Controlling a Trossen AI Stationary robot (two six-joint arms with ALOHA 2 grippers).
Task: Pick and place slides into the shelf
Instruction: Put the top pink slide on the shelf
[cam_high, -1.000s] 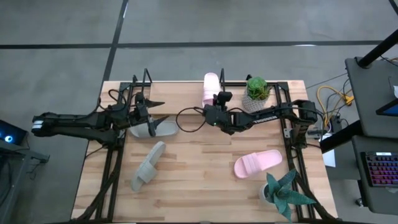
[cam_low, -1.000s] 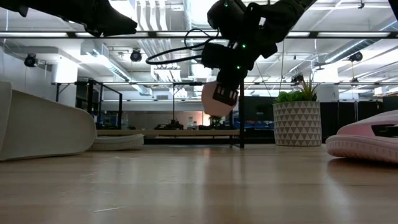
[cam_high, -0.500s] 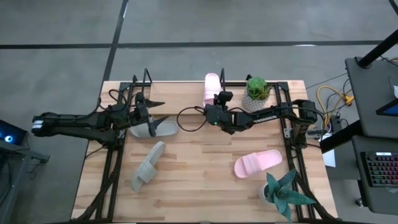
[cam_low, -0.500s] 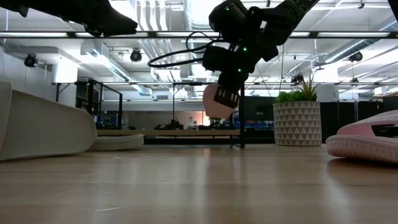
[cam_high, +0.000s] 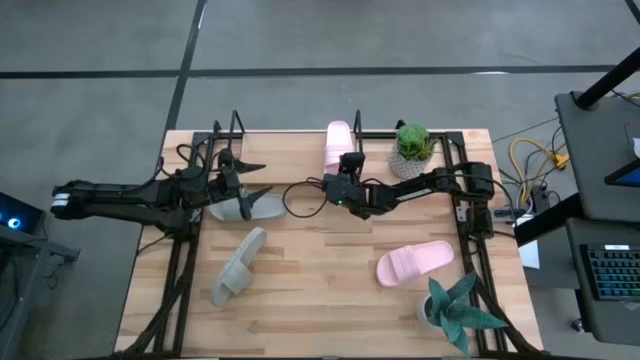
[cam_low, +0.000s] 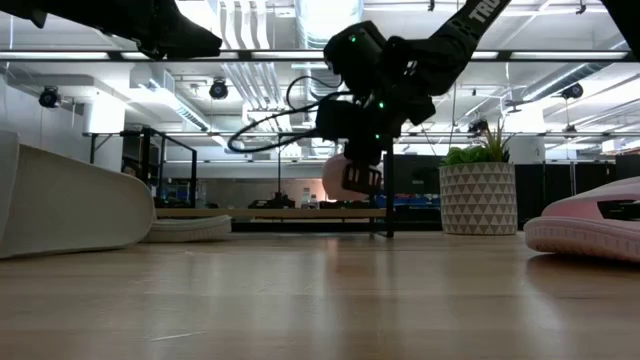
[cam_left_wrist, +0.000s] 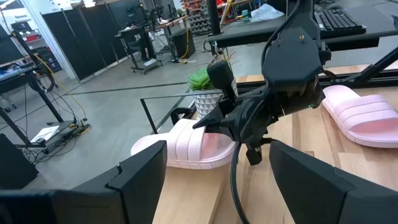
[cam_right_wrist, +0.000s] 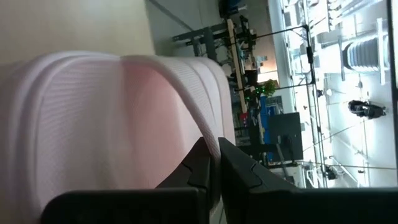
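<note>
Claw, right, clamped on pink slide strap.

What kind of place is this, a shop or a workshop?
Probably a robotics lab or workshop: the wooden table stands on bare concrete, desks carry a keyboard and loose cables, and exposed ducts run under the ceiling.

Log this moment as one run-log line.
right gripper: shut on pink slide, over shelf | left gripper: open, above grey-green slide | second grey-green slide, second pink slide: on table
</note>
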